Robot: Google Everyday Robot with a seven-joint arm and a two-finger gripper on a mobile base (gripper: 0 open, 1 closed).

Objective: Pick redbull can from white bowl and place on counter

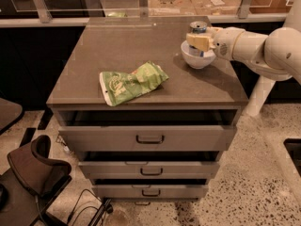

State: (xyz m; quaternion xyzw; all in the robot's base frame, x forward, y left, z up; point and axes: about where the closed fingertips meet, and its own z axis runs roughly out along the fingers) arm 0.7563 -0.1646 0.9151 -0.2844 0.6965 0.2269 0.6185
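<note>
The redbull can (198, 27) stands upright in the white bowl (197, 60) at the counter's (127, 46) back right. Its silver top shows above my gripper and a bit of blue shows below it. My gripper (194, 41) reaches in from the right at the can's mid-height and is shut on the can, with a yellowish finger (197, 41) across its front. The can's base is still inside the bowl.
A green snack bag (132, 83) lies on the counter's front middle. The top drawer (149, 136) below is pulled slightly open. A dark chair (33, 166) stands at the lower left. A glass partition (141, 4) runs along the back edge.
</note>
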